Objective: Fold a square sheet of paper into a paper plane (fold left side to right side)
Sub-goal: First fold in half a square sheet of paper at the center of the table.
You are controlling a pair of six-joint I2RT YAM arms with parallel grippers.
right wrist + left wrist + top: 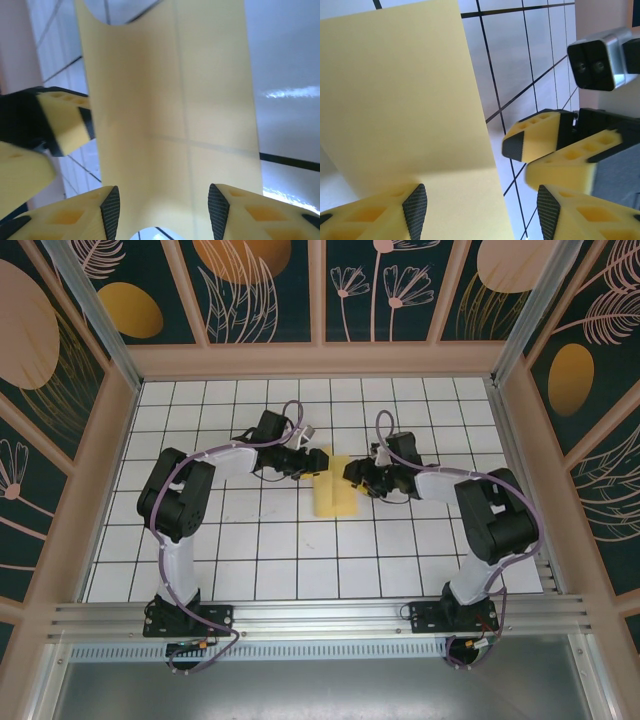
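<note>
Progress | we see the square sheet of paper [335, 498] mid-worktop [300, 550], apparently folded narrow, far end raised | left tool [308, 466], right tool [350, 475] flank it, jaws apart, nothing clamped | nose folds remain

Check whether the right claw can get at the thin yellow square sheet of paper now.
Likely yes: the right claw stands open right at the thin yellow square sheet of paper, with nothing between them. The left claw hovers close beside it, so space is tight.

Narrow creased yellow paper [336, 495], mid-table
</note>
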